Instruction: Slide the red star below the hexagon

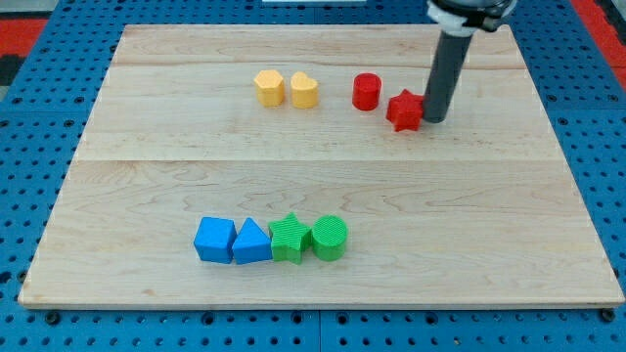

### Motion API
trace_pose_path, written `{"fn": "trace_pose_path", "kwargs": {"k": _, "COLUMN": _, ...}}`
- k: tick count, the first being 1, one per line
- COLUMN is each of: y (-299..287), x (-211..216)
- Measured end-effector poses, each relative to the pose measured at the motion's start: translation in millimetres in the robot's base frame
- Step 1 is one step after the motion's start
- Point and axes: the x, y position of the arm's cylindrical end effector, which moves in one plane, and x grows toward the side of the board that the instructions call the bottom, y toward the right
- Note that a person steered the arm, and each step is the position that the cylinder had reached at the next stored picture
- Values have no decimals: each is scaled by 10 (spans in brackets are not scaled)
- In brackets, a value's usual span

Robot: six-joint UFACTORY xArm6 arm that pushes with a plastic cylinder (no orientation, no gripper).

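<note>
Red star [403,110] lying flat, no clear long axis, my tip [434,119] touching its right side

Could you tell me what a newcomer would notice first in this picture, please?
Probably my tip, pressed against the right side of the red star near the view's top right. Next, the tight row of blue and green blocks at the bottom, and the yellow pair up top.

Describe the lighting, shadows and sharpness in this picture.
Camera view: even, soft light on the wooden board, no glare; only faint shadows under the blocks; the red star and my tip beside it look sharp; the rod's top is cropped by the view's top.
</note>
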Motion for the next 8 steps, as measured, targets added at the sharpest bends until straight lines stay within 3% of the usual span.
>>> {"fn": "trace_pose_path", "kwargs": {"k": 2, "y": -621, "x": 110}}
{"fn": "trace_pose_path", "kwargs": {"k": 5, "y": -44, "x": -495}}
{"fn": "trace_pose_path", "kwargs": {"k": 6, "y": -398, "x": -465}}
{"fn": "trace_pose_path", "kwargs": {"k": 8, "y": -1001, "x": -9}}
